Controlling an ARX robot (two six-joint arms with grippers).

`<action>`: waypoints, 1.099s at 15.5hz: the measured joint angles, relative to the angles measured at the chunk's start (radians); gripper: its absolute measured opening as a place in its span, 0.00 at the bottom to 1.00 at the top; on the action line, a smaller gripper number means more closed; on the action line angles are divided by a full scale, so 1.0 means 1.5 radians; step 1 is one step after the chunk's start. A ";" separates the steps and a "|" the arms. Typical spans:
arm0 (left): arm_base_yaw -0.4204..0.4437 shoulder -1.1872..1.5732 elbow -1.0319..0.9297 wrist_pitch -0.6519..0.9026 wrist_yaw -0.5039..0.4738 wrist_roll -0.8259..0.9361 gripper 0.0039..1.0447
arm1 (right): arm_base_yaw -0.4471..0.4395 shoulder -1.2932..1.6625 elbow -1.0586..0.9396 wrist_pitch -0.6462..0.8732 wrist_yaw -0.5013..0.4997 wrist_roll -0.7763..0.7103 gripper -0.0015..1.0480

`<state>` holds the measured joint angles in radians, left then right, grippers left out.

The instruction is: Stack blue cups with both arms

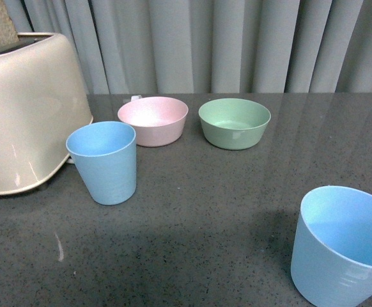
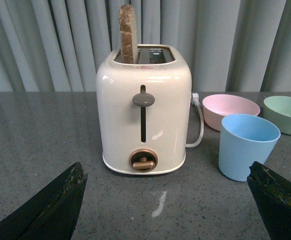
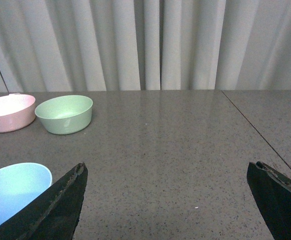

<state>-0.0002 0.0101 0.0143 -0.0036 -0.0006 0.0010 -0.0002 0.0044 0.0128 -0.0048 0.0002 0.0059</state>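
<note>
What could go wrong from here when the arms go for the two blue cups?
1. The left cup stands close beside the toaster and its cord; the open left gripper might knock them.
2. The right cup sits off to one side of the open right gripper, so a finger could tip it.

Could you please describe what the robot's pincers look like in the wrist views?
Only the tips show: the left pincer and right pincer each have two matte black, wedge-shaped fingers with rough, worn-looking edges. No cables or markings are visible.
</note>
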 joint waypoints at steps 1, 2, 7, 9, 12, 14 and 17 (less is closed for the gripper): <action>0.000 0.000 0.000 0.000 0.000 0.000 0.94 | 0.000 0.000 0.000 0.000 0.000 0.000 0.94; 0.000 0.000 0.000 0.000 0.000 0.000 0.94 | 0.000 0.000 0.000 0.000 0.000 0.000 0.94; 0.000 0.000 0.000 0.000 0.000 0.000 0.94 | 0.000 0.000 0.000 0.000 0.000 0.000 0.94; 0.000 0.000 0.000 0.000 0.000 0.000 0.94 | 0.000 0.000 0.000 0.000 0.000 0.000 0.94; 0.000 0.000 0.000 0.000 0.000 0.000 0.94 | 0.000 0.000 0.000 0.000 0.000 0.000 0.94; 0.000 0.000 0.000 0.000 0.000 0.000 0.94 | 0.000 0.000 0.000 0.000 0.000 0.000 0.94; 0.000 0.000 0.000 0.000 0.000 0.000 0.94 | 0.000 0.000 0.000 0.000 0.000 0.000 0.94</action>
<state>-0.0002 0.0101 0.0143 -0.0036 -0.0002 0.0010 -0.0002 0.0044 0.0128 -0.0048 0.0002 0.0059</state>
